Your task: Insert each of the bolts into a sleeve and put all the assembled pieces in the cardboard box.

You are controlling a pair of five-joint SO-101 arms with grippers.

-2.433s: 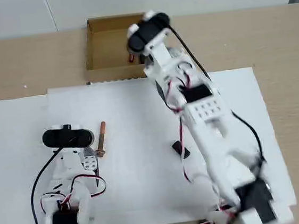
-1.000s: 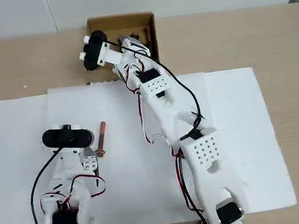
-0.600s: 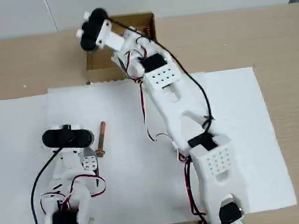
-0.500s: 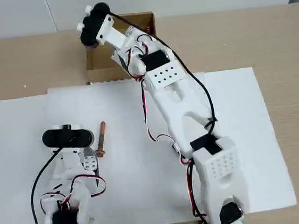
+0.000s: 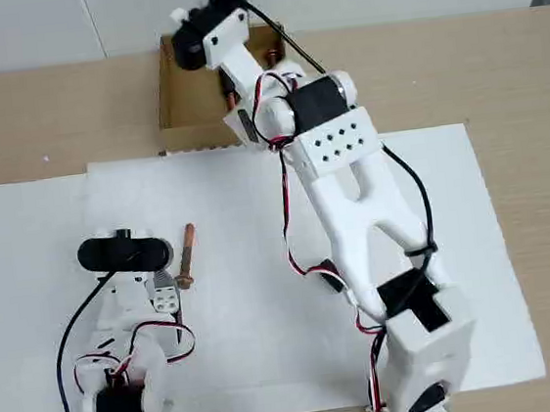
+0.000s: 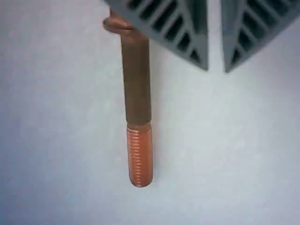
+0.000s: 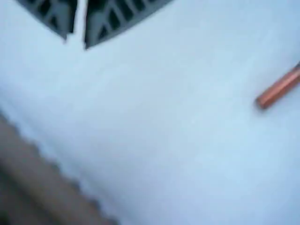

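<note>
Swinging the right arm back over the cardboard box, after sweeping out past the box's left wall and lifting clear of it; now hanging the wrist above the box's far wall. Keeping the right end effector pinched to a thin slit, clasping nothing. Leaving a copper-coloured piece inside the box near its front wall, so probably finishing a delivery and pulling back. Not shifting the left arm at all: resting the left end effector almost closed and empty, well in front of the box's left corner. Leaving the bolt unmoved there on the white sheet, just boxward of those jaws. Still needing to carry it to the box, sleeved first if not already.
</note>
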